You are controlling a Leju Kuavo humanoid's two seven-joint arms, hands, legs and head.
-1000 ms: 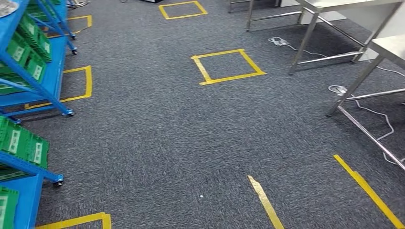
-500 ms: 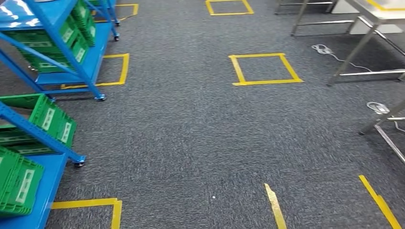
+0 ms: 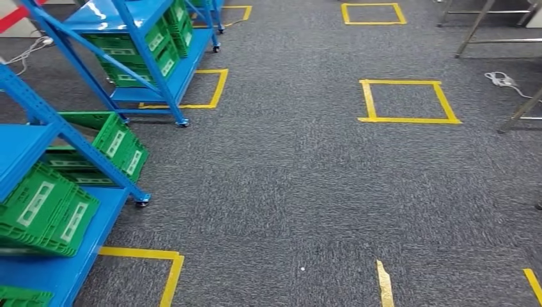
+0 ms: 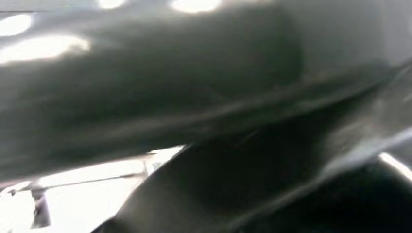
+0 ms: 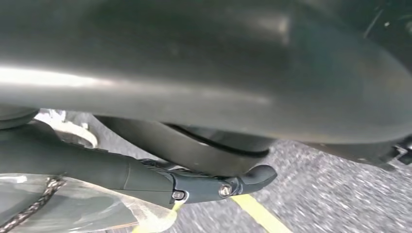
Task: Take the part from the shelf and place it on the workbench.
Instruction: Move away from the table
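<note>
Three blue wheeled shelf racks stand on the left in the head view, the near rack, a far rack and one more beyond it. Green plastic bins sit tilted on their levels, one low and close (image 3: 48, 208), one a little beyond it (image 3: 118, 144), more on the far rack (image 3: 163, 51). What lies in the bins is hidden from here. Metal legs of the workbench (image 3: 476, 25) show at the top right. In the right wrist view my right hand (image 5: 145, 177) shows a dark finger (image 5: 204, 187) stretched out above the carpet, with a blurred translucent shape (image 5: 73, 208) beside it.
Grey carpet carries yellow tape squares, one mid-right (image 3: 409, 119), one by the far rack (image 3: 211, 96), one at the near rack's foot (image 3: 160, 259). A white cable and plug (image 3: 505, 80) lie by the bench legs. Open carpet stretches between racks and bench.
The camera has swung to the left, so the whole floor has slid right. More of the blue racks and green bins has come in; the bench legs have moved off toward the right edge.
</note>
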